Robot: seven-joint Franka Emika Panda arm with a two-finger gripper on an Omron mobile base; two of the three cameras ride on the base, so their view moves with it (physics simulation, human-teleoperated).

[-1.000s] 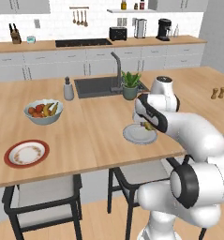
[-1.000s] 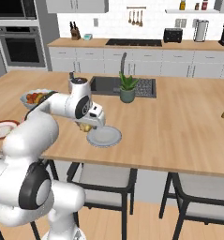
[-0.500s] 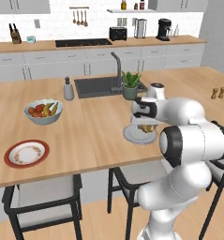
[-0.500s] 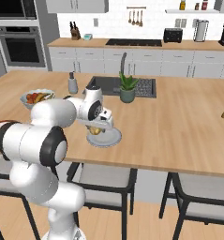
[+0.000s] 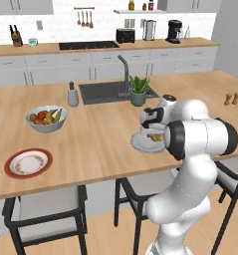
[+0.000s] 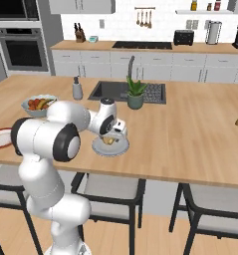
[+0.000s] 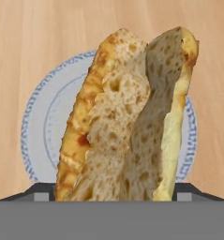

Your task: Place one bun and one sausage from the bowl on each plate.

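Note:
My gripper [image 5: 154, 130] hangs just over a white plate with a blue rim [image 5: 138, 145] near the island's front edge, shut on a split, toasted bun [image 7: 127, 117]. In the hand view the bun stands on end between the two finger tips, with the plate [image 7: 38, 136] right behind it. From the right base view the gripper [image 6: 111, 137] and the bun [image 6: 109, 141] sit low over the same plate [image 6: 121, 148]. A second plate, red-rimmed [image 5: 28, 163], lies far to the left. The bowl and the sausage are out of the hand view.
A white bowl of coloured fruit [image 5: 46, 118] stands at the island's left. Behind the plate are a potted plant [image 5: 138, 90], the sink with its tap [image 5: 123, 74] and a soap bottle [image 5: 72, 94]. Two small shakers [image 5: 231, 98] stand far right.
The hand has come down a little over the blue-rimmed plate with the bun, and the arm's elbow has swung round above it. The plates have not moved.

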